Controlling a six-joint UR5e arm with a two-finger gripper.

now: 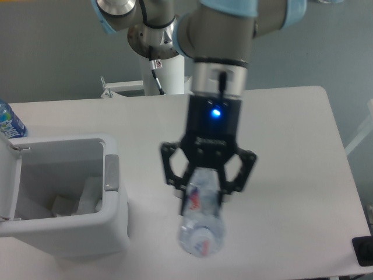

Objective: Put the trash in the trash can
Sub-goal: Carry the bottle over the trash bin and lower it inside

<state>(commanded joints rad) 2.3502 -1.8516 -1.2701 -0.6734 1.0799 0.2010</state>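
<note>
Grey floor behind, smooth and matte; in front of it a white counter (pixel 291 151) with rounded corners, plain and glossless. Near the counter's left edge, a white rectangular plastic trash can (pixel 113 230), rounded at the corners, thick-walled, lid swung open at the left and cut off by the frame, a grey tab (pixel 111 172) on the rim facing the counter's middle. Inside, pale crumpled wrapper (pixel 81 201), whitish and hard to separate from the bin's walls. At the far left edge, just behind the bin, part of a blue-labelled water bottle (pixel 9 122), mostly cropped; label writing too small to read.

Above the counter's near-middle area, a black gripper (pixel 205 188) on a silver-grey wrist with a lit blue light, pale-blue joint caps cut off at the top. Fingers clenched on a crushed clear bottle (pixel 201 224), held lifted and clear of the counter, hanging toward the camera, to the right of the bin and apart from it. Bottle ribbed, dented, translucent, motion-blurred; label purple and red, lettering unreadable here. Upper part of the bottle hidden between the fingers. White writing on the gripper body too blurred to make out.

Behind the far edge, a white pedestal (pixel 166 70) with a round metal flange and a dangling cable. At the near right corner, a small black object (pixel 362 251), cropped.
</note>
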